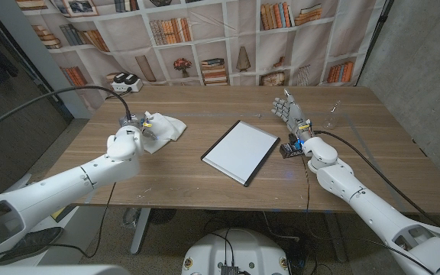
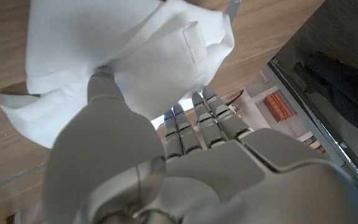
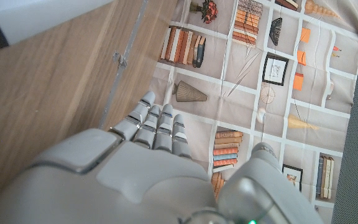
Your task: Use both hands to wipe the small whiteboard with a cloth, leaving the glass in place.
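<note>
From the head camera, the whiteboard (image 1: 241,151) lies mid-table, the left hand (image 1: 126,140) touches the cloth (image 1: 163,128) on its left, and the right hand (image 1: 294,116) stands empty with fingers apart beside a glass (image 1: 332,112). The left wrist camera shows fingers (image 2: 194,124) pressing into the white cloth (image 2: 135,56), though I cannot tell whether they grip it. The right wrist camera shows straight fingers (image 3: 157,124) over the table (image 3: 48,93) holding nothing, near the whiteboard's corner (image 3: 36,15).

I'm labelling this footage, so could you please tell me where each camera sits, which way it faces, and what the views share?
Head view: fixed on the head, looking down at the table, whiteboard, cloth and both arms.
Left wrist view: along the left hand at the cloth, shared with the head view.
Right wrist view: along the right hand, over the table toward the bookshelf backdrop.
</note>
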